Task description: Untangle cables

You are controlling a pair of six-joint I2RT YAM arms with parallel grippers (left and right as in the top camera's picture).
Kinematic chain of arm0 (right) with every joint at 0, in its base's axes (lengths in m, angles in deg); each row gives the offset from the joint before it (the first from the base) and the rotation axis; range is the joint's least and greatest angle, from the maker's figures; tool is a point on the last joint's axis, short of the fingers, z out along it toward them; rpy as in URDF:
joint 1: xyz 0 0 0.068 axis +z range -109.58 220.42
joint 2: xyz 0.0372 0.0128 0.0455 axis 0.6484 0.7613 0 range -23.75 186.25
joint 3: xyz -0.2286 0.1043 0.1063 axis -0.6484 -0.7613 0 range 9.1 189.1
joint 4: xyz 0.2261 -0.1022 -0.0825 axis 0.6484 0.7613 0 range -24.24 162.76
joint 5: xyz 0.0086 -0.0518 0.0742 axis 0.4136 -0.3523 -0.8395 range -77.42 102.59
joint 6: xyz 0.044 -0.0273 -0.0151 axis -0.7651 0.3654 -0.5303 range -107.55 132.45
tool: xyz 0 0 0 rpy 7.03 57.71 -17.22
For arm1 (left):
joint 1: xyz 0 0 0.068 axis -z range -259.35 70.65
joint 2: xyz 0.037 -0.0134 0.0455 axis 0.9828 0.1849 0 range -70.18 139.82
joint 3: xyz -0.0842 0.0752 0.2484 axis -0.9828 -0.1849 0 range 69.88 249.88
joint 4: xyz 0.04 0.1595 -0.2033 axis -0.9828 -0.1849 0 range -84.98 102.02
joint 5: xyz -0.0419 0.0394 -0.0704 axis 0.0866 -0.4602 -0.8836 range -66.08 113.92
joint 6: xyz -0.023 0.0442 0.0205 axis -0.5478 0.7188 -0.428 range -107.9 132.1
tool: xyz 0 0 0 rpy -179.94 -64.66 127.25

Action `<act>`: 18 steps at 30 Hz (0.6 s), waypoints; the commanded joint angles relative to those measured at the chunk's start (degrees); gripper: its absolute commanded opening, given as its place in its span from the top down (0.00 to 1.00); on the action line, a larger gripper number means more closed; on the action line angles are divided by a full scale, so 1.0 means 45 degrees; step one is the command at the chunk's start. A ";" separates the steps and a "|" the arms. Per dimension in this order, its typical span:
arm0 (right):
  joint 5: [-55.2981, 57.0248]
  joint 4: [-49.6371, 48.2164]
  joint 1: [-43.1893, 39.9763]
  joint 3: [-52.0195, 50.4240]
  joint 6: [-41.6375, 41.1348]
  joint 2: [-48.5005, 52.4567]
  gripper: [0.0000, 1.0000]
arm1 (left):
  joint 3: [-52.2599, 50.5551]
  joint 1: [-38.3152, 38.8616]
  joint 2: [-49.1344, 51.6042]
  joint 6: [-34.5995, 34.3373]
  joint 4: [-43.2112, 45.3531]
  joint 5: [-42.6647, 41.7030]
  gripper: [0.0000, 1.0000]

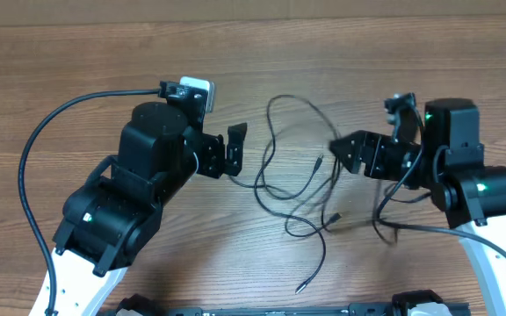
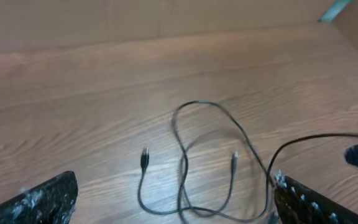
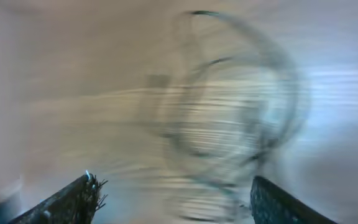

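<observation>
**Overhead view.** The cables (image 1: 299, 183) lie as loose, crossing black loops at the middle of the wooden worktop (image 1: 77, 53). One plug end (image 1: 303, 286) trails toward the edge where the arms are mounted. The left claw (image 1: 235, 149) stands just left of the loops, fingers spread wide, gripping nothing. The right claw (image 1: 339, 156), at the loops' right side, is likewise wide. Its wrist view is blurred.
</observation>
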 commanded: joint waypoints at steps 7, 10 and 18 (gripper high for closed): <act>0.6572 0.1375 -0.0024 0.0228 -0.0729 0.0520 0.19 | 0.0160 -0.0053 -0.0068 0.0180 -0.0160 0.0253 0.00; 0.6562 0.1287 -0.0024 0.0228 -0.0729 0.0554 0.18 | 0.0160 -0.0053 -0.0063 0.0185 -0.0282 0.0253 0.00; 0.5707 0.1287 -0.0019 0.0228 -0.0714 0.0554 0.00 | 0.0160 -0.0053 -0.0058 0.0185 -0.0709 0.0223 0.00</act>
